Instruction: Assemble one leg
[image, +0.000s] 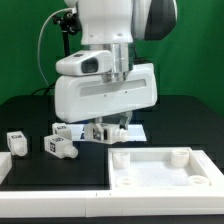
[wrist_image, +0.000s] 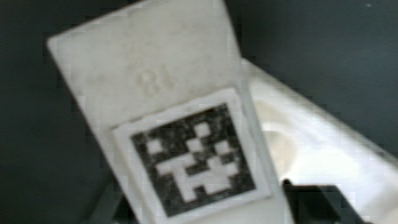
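Tool (image: 112, 126) low over the counter (image: 30, 112), jaws look clenched on the leg (image: 100, 131). In the wrist view the leg (wrist_image: 169, 115) fills the frame, tagged face to the camera, sitting skewed rather than square. Finger contact itself is hard to see.

Exterior view, from the tool:
- Big white rimmed piece (image: 150, 180) at 4 o'clock, apart from the leg. Raised socket (image: 122, 157) on its near corner.
- Loose block (image: 62, 147) at 8 o'clock, another block (image: 17, 141) further out the same way.

Risks, my judgement:
- A skewed grip could let the leg twist or slip during the carry.
- A tilted leg may meet the socket off-axis and jam, or push the rimmed piece along the counter.
- A low swing could clip the rim.
- The loose blocks look safely out of the path.
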